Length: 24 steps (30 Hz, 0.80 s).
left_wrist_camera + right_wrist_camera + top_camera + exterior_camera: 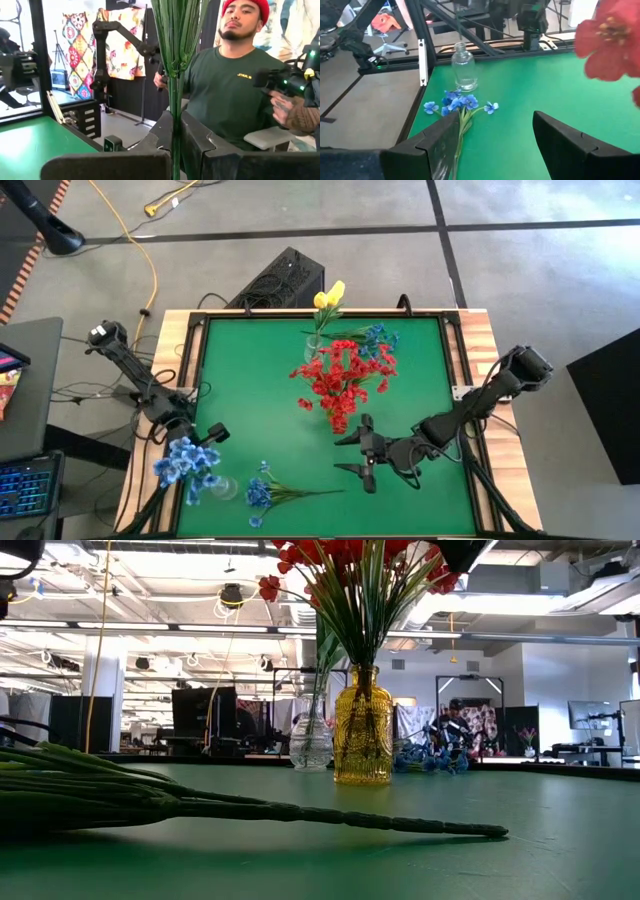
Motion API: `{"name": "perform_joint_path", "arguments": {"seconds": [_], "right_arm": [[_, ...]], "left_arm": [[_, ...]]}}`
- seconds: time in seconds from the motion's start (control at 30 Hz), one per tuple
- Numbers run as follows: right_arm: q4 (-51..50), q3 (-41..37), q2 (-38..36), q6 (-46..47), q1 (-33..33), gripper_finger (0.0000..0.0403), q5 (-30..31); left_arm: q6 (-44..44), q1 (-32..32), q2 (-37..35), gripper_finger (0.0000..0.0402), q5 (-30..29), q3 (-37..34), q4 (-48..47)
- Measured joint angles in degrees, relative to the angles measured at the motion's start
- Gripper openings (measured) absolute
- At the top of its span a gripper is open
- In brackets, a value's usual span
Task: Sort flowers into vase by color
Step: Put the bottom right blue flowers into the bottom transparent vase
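My left gripper (207, 435) stands at the table's near left, shut on a blue-flower spray (185, 464) whose blooms show beside a small clear vase (226, 488). A second blue spray (265, 492) lies flat on the green mat near that vase, and its stems (250, 810) fill the low view's foreground. My right gripper (345, 453) is open, right of centre, pointing left toward that spray (460, 102) and the vase (462, 75). Red flowers (340, 378) stand in an amber vase (362, 740). Yellow tulips (328, 297) stand in a clear vase (312, 745) at the far edge. My left gripper (173, 131) pinches the blue spray's bundle of green stems (173, 107) between its two fingers, and the stems run across the fingers. The stems rise straight out of the hold and fan out beyond it. The blooms lie outside the wrist view.
More blue flowers (378, 340) lie on the mat at the far side, right of the tulip vase. A red bloom (610, 45) hangs close beside my right gripper. Open green mat (430, 380) lies to the right. A person (235, 85) sits beyond the table's edge.
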Motion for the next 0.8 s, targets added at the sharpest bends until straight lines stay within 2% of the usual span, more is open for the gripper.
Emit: {"name": "perform_joint_path", "arguments": {"seconds": [0.37, 0.8], "right_arm": [[0.4, 0.0, 0.0, 1.9, -1.4, 0.0279, 0.0], [0.3, 0.0, 0.0, 1.9, -1.4, 0.0279, 0.0]], "left_arm": [[3.2, -4.2, 0.6, 0.0, -3.5, -0.3, -0.6], [2.0, -5.0, 8.1, 0.0, -6.6, -0.3, 1.0]]}}
